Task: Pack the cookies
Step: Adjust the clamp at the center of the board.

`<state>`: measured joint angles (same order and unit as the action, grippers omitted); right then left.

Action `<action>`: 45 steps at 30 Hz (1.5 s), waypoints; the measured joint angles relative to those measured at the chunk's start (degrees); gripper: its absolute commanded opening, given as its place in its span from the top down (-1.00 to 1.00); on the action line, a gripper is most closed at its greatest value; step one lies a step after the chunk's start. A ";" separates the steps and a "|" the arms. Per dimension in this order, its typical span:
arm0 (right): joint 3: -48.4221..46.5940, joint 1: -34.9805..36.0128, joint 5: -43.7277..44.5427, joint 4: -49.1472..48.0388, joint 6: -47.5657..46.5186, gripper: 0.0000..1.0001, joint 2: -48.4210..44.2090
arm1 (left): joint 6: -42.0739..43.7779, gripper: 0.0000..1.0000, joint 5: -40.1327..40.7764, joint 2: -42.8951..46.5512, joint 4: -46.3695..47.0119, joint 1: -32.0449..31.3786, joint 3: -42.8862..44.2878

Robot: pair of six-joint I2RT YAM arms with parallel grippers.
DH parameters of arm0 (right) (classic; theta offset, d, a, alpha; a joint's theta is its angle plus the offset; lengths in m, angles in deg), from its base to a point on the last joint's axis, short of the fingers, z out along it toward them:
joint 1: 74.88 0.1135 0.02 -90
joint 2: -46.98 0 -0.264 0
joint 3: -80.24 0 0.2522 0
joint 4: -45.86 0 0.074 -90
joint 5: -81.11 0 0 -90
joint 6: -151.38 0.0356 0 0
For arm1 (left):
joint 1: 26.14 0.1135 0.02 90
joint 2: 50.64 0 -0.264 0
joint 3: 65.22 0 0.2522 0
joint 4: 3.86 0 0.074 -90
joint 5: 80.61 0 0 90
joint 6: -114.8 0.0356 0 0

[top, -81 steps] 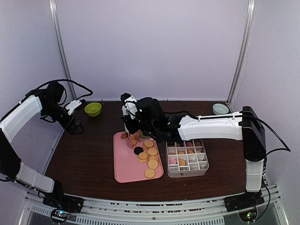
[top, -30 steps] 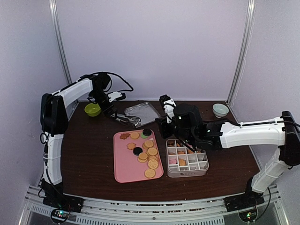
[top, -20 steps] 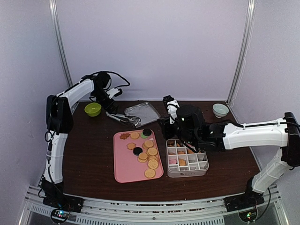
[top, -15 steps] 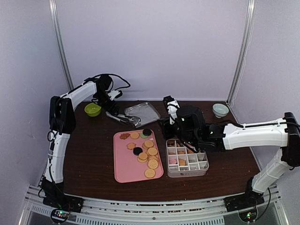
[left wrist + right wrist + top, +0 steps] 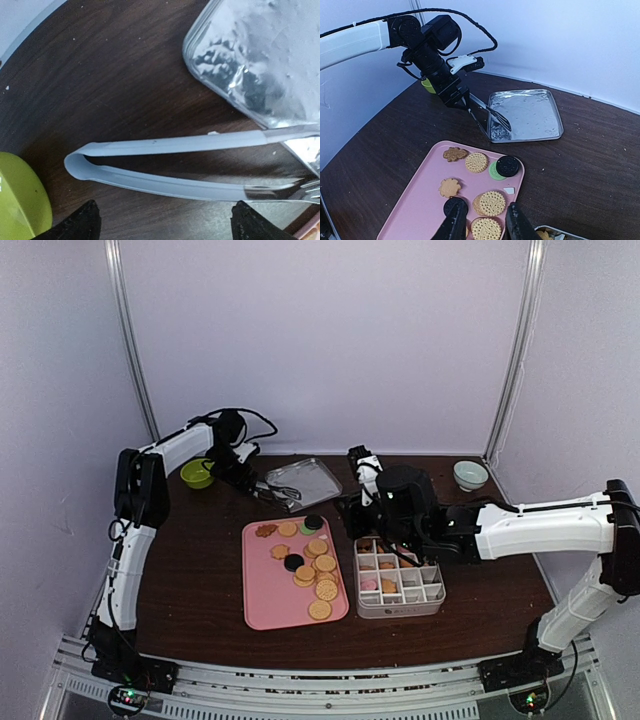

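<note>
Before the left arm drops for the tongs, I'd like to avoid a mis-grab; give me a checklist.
1. Left gripper jaws wide apart: ok.
2. Metal tongs lying flat on the table, just beyond its fingers: ok.
3. Tongs apart from the green bowl: ok.
4. Tong tips free of the silver tray: no.
5. Right gripper away, over the pink tray: ok.

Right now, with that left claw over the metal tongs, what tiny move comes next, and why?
Probably lower the left gripper and close on the tongs: its jaws stand wide open just above them, and nothing holds them yet.
</note>
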<state>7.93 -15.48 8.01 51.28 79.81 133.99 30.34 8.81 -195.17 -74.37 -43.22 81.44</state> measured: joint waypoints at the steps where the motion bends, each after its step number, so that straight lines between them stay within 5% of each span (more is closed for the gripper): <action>1: 0.00 0.02 -0.15 0.00 0.02 0.44 0.00 | -0.90 -0.95 -1.20 0.15 0.17 0.00 0.00; 8: 0.00 0.37 -0.46 0.83 0.26 0.45 0.00 | -6.49 -0.92 -8.59 0.24 0.81 -0.63 0.00; 33: 0.00 1.01 -0.50 2.67 1.60 0.53 -0.74 | -11.67 -0.66 -5.84 0.07 1.20 -1.79 -3.21; 45: 0.00 1.09 -0.52 3.17 2.03 0.55 -1.68 | -13.44 -0.02 -5.81 -0.11 1.16 -1.36 -3.69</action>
<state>7.93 -14.39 7.49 54.45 81.84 132.30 16.90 3.00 -195.28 -73.21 -44.58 77.75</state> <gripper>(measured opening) 0.228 0.598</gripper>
